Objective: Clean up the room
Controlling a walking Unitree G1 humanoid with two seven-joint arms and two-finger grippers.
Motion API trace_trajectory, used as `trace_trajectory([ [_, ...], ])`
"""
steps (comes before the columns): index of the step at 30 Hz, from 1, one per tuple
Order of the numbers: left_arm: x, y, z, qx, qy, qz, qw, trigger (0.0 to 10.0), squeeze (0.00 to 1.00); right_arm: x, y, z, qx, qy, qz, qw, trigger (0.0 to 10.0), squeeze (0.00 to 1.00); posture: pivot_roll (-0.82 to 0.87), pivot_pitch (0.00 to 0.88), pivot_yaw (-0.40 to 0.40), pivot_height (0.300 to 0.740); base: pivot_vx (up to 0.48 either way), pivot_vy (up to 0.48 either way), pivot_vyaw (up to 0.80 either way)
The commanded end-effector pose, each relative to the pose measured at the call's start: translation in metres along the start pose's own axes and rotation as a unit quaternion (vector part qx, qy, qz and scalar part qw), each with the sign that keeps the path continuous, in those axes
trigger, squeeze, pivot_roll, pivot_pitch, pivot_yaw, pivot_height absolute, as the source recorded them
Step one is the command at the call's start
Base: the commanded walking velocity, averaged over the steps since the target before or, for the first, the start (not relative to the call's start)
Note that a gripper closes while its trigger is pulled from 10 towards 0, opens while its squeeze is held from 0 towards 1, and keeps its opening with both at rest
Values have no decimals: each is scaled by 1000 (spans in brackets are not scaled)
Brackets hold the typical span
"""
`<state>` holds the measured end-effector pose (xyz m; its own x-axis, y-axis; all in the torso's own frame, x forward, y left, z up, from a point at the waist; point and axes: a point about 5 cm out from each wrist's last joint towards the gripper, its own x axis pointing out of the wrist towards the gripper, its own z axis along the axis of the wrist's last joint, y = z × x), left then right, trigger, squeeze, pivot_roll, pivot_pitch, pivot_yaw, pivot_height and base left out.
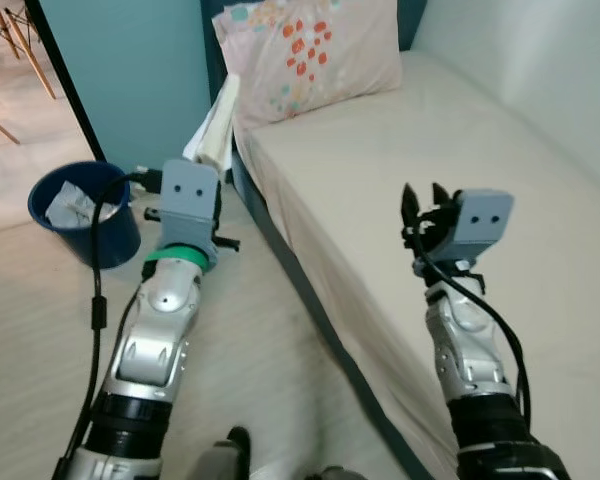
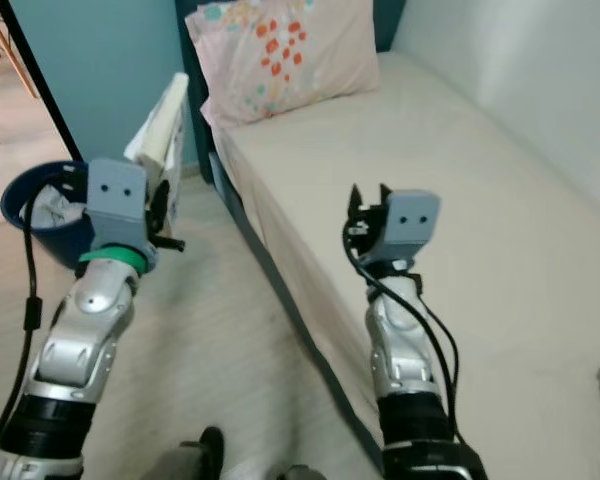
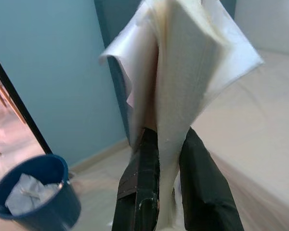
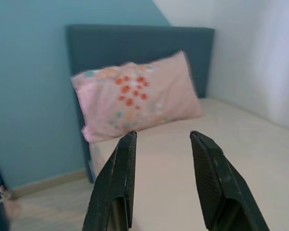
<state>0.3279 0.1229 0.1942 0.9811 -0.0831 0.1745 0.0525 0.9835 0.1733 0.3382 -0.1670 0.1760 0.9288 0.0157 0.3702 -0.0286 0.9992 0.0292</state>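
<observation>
The book, a white, thick, half-open volume with its pages fanned, was held upright in the left gripper, the two black fingers clamped on its lower edge with the pages pressed between them. In the left eye view the book stood in the upper left-centre of the frame, above the grey wrist housing of the left arm and just beside the far left corner of the bed. It was over the floor, not resting on any surface.

The right gripper was raised over the bed at the right-centre of the frame, its jaws apart with nothing between them. In the left eye view the right gripper pointed toward the head of the bed.

A pink pillow with red and orange flowers leaned against the dark blue headboard at the top centre of the frame. The bed carried a plain cream sheet and ran from the upper centre down the right side.

A blue bin stood on the floor at the left of the frame, near the teal wall, with crumpled white paper inside it. It was well apart from the bed. Wooden chair legs showed in the upper left corner.
</observation>
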Motion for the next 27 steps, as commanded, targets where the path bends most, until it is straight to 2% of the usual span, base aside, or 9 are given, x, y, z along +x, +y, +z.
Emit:
trace_trajectory([
  [1,1,-3,5,0,-16,-5,1000,10000,0,-5,-8,-6,1,12,-16,1000,10000,0,-45,92,9,740,458,0,0],
  [27,2,-5,4,1,-17,-8,1000,10000,0,-7,-10,-6,0,8,-20,1000,10000,0,-48,98,10,740,458,0,0],
])
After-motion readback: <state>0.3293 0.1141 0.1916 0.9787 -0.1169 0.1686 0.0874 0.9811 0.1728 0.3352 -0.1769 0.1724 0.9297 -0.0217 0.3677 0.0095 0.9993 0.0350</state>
